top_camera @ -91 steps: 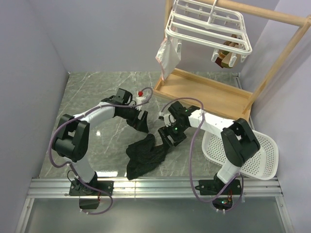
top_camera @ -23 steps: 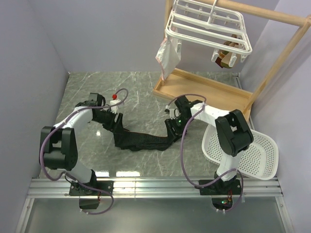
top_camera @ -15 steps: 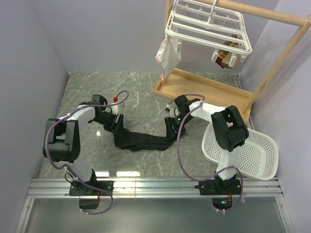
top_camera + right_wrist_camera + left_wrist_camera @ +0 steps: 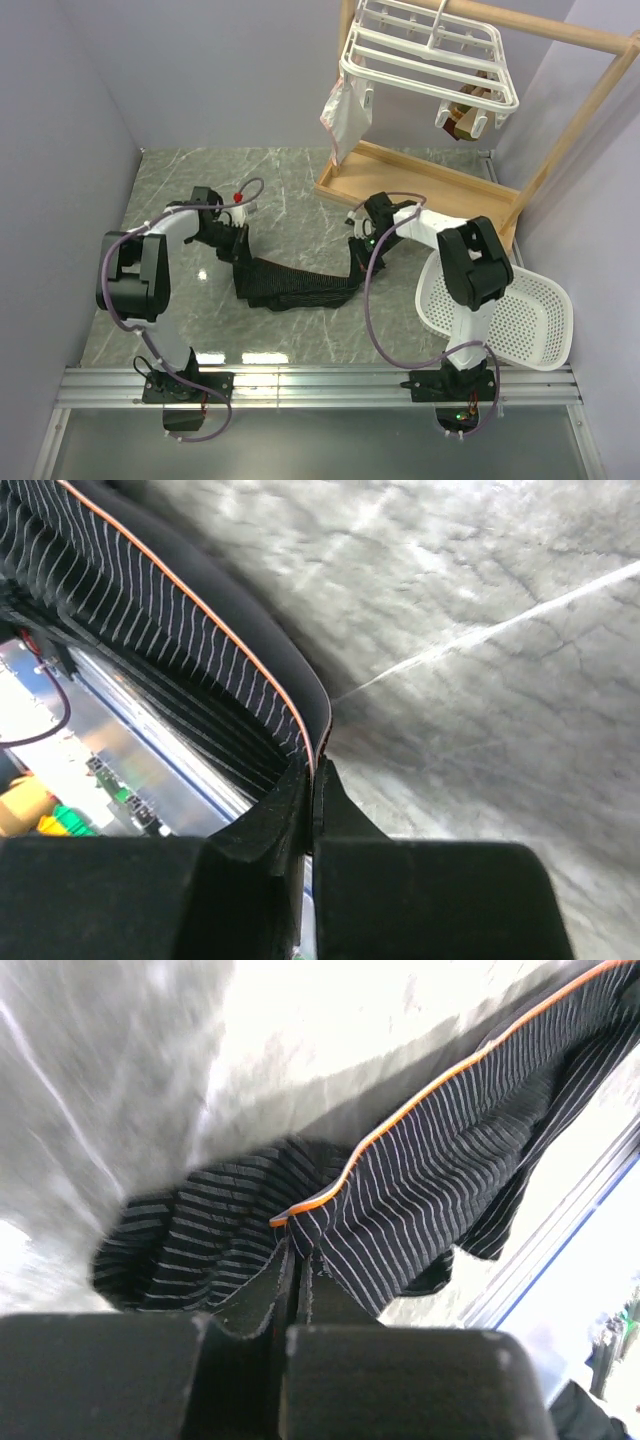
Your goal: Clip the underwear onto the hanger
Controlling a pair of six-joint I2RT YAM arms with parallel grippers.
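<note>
Seen from above, the left claw (image 4: 237, 262) and the right claw (image 4: 357, 262) each grip one end of the underwear (image 4: 300, 288). The underwear spans the gap between them as a dark, loosely stretched band. It hangs low over the grey marbled worktop (image 4: 180, 190), and whether its middle rests on the surface cannot be told.

In the left wrist view, the left claw is pressed together on a corner of black striped fabric. The orange trim (image 4: 420, 1095) starts just at its tips and runs away ahead of it. In the right wrist view, the right claw likewise pinches a folded edge, with the trim line curving away from its tips.

The hanger (image 4: 430, 55) hangs from a wooden frame (image 4: 590, 95), above and beyond the right claw and well apart from both claws. A whitish pouch (image 4: 343, 115) and a small brown item (image 4: 462, 115) already dangle from it.

The step in hand appears to be holding the garment spread out; it has not yet been raised. The next move probably calls for both arms to lay the garment spread out on the worktop and let go, before any lift to the hanger's clips (image 4: 482, 124). Which clip is free is too small to tell. Later on, getting a clip to open onto the edge looks like the delicate part.
</note>
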